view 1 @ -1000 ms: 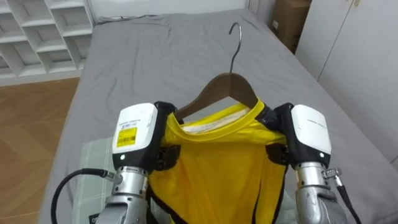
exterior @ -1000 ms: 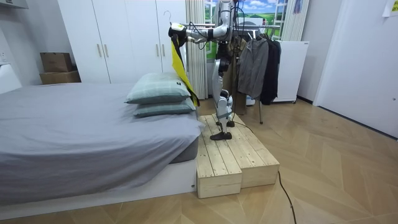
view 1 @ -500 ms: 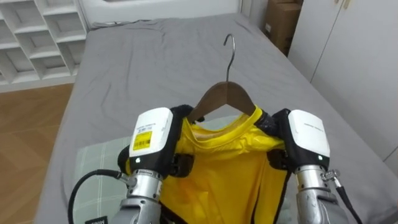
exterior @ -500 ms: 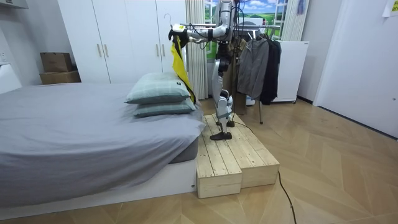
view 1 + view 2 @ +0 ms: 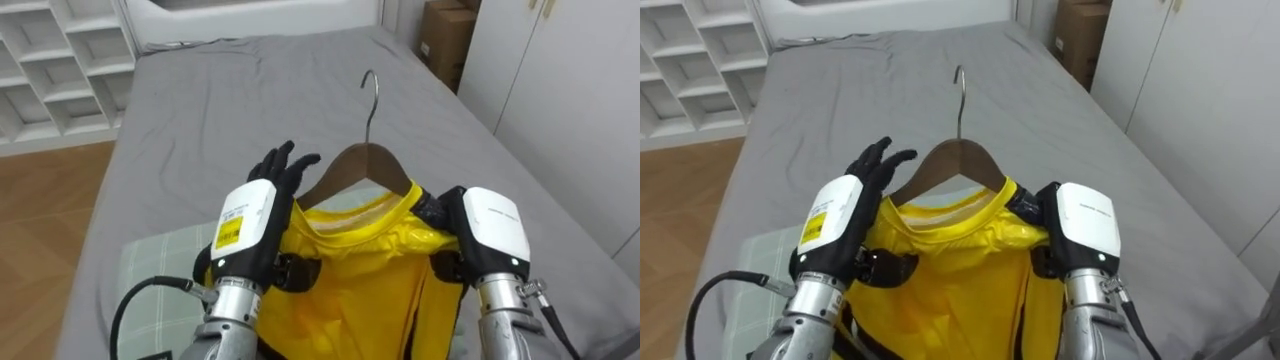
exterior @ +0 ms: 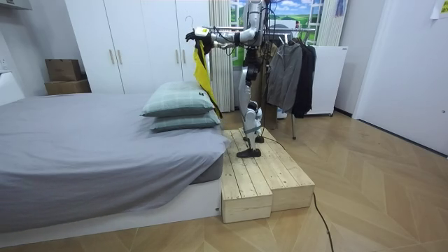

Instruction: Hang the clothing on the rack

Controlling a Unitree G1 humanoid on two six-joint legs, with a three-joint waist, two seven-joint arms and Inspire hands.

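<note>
left eye view: yellow shirt [image 5: 352, 272] hides hanger [image 5: 366, 160] ends; hem cut off.

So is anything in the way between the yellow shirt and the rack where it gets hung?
Only the robot itself, I think. It faces the bed holding the yellow shirt out front, and the clothes rack is behind its back, so it would need to turn round.
</note>
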